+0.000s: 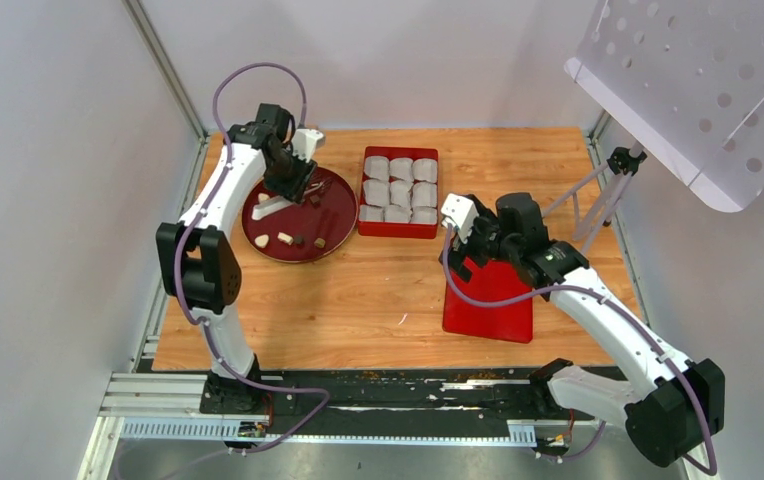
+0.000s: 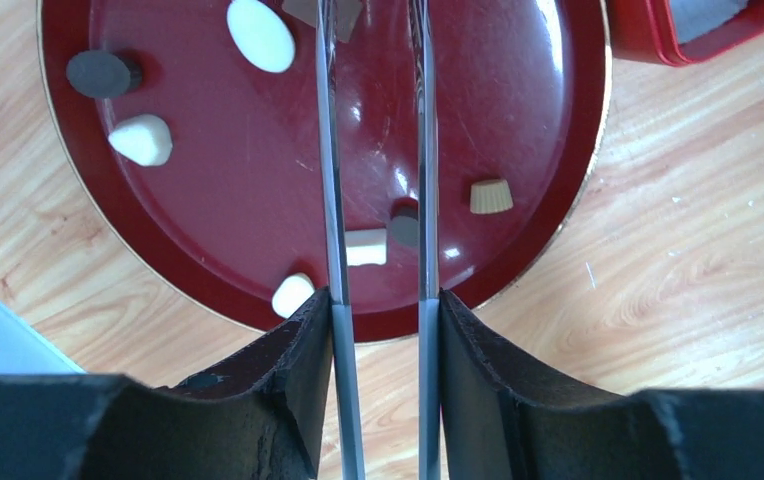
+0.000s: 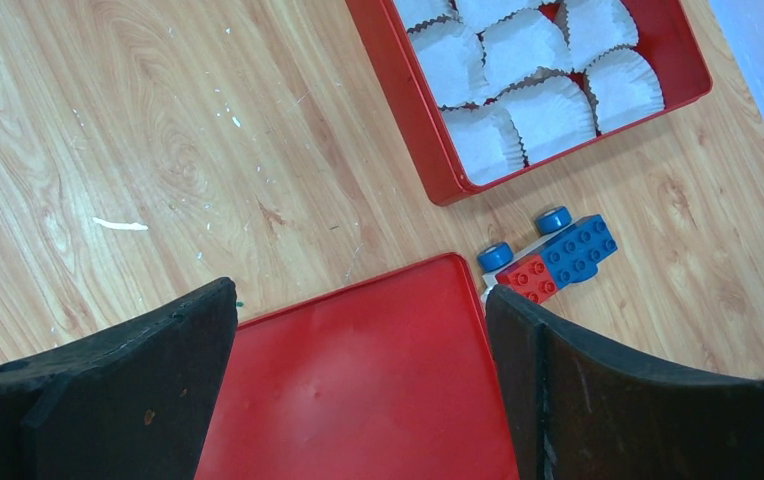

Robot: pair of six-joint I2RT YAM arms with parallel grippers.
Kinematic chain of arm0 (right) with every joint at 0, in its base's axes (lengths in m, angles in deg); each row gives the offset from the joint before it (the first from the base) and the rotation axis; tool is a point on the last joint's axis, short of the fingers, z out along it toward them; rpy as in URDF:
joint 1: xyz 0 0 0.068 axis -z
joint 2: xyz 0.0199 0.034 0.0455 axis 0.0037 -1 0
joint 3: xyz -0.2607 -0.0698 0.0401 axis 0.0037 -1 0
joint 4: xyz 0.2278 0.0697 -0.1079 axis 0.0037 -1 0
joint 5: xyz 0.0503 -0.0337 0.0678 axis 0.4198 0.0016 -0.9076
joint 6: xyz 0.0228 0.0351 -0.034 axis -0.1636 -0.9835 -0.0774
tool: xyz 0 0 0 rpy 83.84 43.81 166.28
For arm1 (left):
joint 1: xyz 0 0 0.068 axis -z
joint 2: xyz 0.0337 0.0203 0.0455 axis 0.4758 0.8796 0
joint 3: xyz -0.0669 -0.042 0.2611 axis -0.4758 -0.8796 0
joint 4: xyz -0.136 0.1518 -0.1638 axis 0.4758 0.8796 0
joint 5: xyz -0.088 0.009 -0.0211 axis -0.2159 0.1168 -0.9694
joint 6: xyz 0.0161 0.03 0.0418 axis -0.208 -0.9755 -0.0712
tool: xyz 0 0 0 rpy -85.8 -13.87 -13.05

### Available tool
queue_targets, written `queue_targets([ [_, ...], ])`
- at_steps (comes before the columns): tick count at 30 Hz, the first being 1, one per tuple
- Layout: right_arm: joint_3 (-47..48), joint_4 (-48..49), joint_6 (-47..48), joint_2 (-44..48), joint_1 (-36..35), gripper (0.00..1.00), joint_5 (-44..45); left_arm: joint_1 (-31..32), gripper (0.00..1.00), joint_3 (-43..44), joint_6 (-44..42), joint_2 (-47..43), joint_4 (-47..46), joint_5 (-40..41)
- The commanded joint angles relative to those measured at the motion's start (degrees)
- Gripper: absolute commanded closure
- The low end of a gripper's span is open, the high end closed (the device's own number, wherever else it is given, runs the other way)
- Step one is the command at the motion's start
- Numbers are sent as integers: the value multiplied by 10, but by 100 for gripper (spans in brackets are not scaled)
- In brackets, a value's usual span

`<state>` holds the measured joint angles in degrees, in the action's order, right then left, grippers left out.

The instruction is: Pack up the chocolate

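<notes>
— Wooden table (image 1: 358, 300), far-left corner: why is the left pincer (image 2: 373, 150) over that round plate (image 1: 336, 215)?
— The chocolate (image 2: 141, 139) lies there for picking. Its jaws are part open, holding metal tongs. The right pincer (image 3: 358, 292) hangs wide open over the red lid (image 3: 358, 390).

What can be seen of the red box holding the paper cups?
The red box is square, shallow and open-topped, and looks like glossy plastic or metal. It lies flat on the wooden table, just right of the round plate. White crinkled paper cups fill it in three rows; they look empty.
</notes>
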<state>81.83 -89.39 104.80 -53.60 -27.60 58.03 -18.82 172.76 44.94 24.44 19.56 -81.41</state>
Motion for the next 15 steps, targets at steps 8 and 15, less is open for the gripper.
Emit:
queue_targets([
  [8, -9, 19, -15, 21, 1, 6, -9, -17, 48, 76, 17, 67, -24, 14],
  [15, -8, 15, -14, 19, 3, 6, -12, -31, 47, 115, 27, 111, -20, -14],
])
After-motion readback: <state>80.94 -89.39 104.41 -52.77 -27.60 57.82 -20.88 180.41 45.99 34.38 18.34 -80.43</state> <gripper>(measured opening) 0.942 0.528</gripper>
